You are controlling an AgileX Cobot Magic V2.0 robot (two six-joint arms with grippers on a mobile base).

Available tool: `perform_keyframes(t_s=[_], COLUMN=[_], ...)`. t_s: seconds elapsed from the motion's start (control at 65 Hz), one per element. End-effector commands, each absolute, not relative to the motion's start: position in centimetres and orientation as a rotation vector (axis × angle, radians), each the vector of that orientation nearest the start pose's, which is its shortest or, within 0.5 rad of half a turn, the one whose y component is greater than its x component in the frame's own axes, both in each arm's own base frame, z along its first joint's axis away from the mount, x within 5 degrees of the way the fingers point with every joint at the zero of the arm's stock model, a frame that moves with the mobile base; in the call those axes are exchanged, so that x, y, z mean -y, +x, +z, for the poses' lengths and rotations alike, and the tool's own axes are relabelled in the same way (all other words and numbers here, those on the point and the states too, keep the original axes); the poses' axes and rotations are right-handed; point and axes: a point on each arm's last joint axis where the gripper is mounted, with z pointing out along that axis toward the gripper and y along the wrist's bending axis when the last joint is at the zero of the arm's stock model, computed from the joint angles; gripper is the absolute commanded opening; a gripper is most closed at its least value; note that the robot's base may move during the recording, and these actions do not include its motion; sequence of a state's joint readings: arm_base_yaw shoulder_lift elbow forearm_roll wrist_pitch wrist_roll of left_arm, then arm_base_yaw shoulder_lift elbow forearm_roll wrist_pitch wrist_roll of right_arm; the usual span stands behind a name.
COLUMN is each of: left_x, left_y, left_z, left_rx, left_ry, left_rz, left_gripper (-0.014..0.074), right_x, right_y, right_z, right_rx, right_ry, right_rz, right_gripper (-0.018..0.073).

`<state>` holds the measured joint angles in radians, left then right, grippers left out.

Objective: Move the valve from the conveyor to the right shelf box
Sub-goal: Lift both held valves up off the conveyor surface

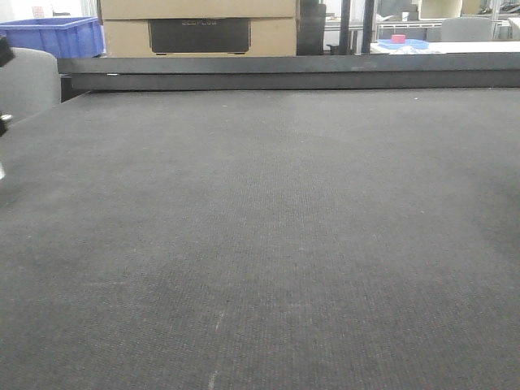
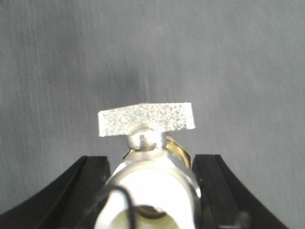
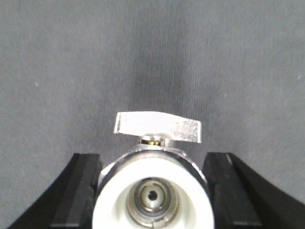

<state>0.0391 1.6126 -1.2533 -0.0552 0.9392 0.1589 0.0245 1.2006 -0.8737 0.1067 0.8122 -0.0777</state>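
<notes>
In the left wrist view a metal valve (image 2: 151,188) with a white-lined round opening and a flat silver handle sits between the black fingers (image 2: 90,183) of my left gripper (image 2: 151,161), which is shut on it. The right wrist view shows a second valve (image 3: 151,183) of the same kind, handle on top, clamped between the black fingers (image 3: 81,186) of my right gripper (image 3: 152,158). Behind both lies the dark grey woven conveyor (image 1: 268,227). The front view shows a bit of a gripper and valve at its left edge. The right shelf box is out of view.
A black rail (image 1: 284,71) edges the belt's far side. Beyond it stand cardboard boxes (image 1: 199,28), a blue bin (image 1: 57,36) at the far left, and a grey chair back (image 1: 28,81). A white table (image 1: 439,47) is at the far right.
</notes>
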Motion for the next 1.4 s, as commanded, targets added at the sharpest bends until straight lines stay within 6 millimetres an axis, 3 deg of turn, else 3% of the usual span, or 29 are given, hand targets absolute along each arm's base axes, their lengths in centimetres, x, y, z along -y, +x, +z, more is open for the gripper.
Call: perform_keyframes(t_s=[0.0, 0.139, 0.246, 0.647, 0.816, 1.047, 1.231, 1.385], left_x=[-0.7, -0.5, -0.5, -0.2, -0.2, -0.2, -0.1, -0.1], left_y=[30.8, 27.5, 24.9, 17.9, 16.4, 16.0, 15.7, 15.7], left_z=[28.3, 28.6, 29.7, 36.2, 37.6, 39.8, 41.7, 41.8], left_rx=[-2.700, -2.638, -2.556, -2.210, -2.116, -2.057, -2.005, -1.999], left_ry=[0.119, 0.112, 0.109, 0.101, 0.097, 0.096, 0.093, 0.093], left_rz=[-0.016, -0.010, 0.000, 0.033, 0.041, 0.042, 0.037, 0.037], left_gripper=[-0.0111, -0.0111, -0.0111, -0.0111, -0.0111, -0.0111, -0.0111, -0.0111], right_x=[-1.2, -1.2, -1.1, -1.0, -1.0, -1.0, -1.0, -1.0], right_y=[22.6, 21.8, 21.0, 16.4, 14.8, 13.6, 13.5, 13.5], right_z=[27.7, 26.4, 26.8, 32.9, 36.8, 41.8, 42.9, 42.9], right_rx=[-2.595, -2.638, -2.616, -2.314, -2.178, -2.062, -2.021, -2.016], right_ry=[-0.065, -0.063, -0.064, -0.071, -0.077, -0.086, -0.086, -0.085], right_rz=[0.098, 0.099, 0.100, 0.092, 0.089, 0.087, 0.086, 0.085], right_gripper=[-0.0153, -0.0153, -0.0153, -0.0153, -0.0153, -0.0153, -0.0153, -0.0153])
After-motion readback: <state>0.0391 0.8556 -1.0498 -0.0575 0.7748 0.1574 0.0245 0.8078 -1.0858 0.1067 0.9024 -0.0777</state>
